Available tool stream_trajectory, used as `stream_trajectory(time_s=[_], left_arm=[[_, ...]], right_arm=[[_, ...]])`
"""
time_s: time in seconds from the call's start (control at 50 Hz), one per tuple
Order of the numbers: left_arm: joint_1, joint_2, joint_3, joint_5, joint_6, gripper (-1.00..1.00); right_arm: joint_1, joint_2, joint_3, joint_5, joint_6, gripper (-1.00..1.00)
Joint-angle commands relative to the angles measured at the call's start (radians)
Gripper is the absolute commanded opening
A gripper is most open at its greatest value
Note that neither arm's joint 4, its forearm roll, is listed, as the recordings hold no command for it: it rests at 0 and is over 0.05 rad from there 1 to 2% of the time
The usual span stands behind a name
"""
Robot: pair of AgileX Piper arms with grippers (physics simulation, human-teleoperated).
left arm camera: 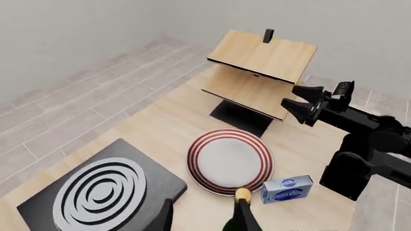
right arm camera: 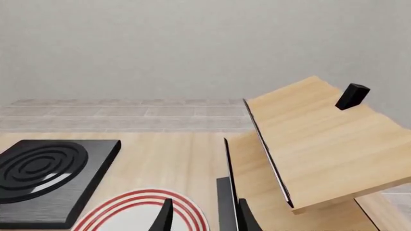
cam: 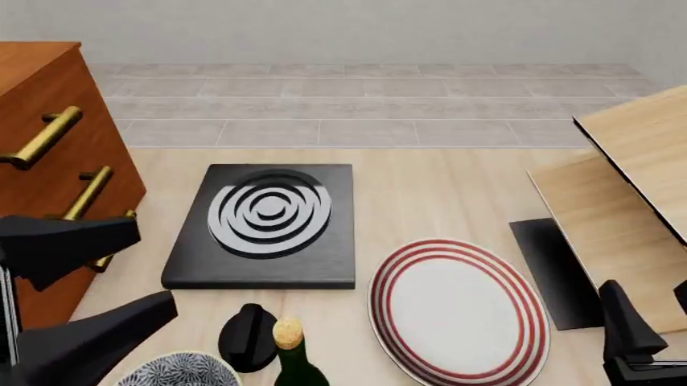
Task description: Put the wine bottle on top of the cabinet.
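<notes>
Near the front bench edge, the dark green glass wine bottle with tan cork [cam: 290, 354] stands upright, just right of the left pincer [cam: 80, 281], whose jaws are apart; the reddish-brown wooden cabinet [cam: 43, 104] is far left.

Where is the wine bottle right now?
In the front view the wine bottle stands at the near edge of the table, just left of the red-striped plate and right of a black knob.

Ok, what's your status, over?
Right tool open, empty. Left tool at wine bottle, grip unclear. Bottle not yet on cabinet.
</notes>
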Motion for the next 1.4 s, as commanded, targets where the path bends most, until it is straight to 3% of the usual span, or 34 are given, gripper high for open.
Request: stream_trajectory(time_s=[0.02, 0.3, 1.08, 1.4], left_arm=[[-0.060, 0.045, -0.012, -0.023, -0.001, 1.00], [-0.140, 0.136, 0.008, -0.080, -0.018, 1.00], [-0.179, 0.223, 0.077, -0.174, -0.026, 1.00], [-0.191, 0.275, 0.105, -0.222, -0.074, 1.00]], right_arm=[[0.000, -0.001, 0.000, -0.002, -0.005, 1.00], [0.000, 0.001, 0.002, -0.006, -0.006, 1.00], [-0.001, 0.008, 0.002, -0.008, 0.004, 1.00], [-0.001, 0.003, 0.002, -0.005, -0.001, 1.00]])
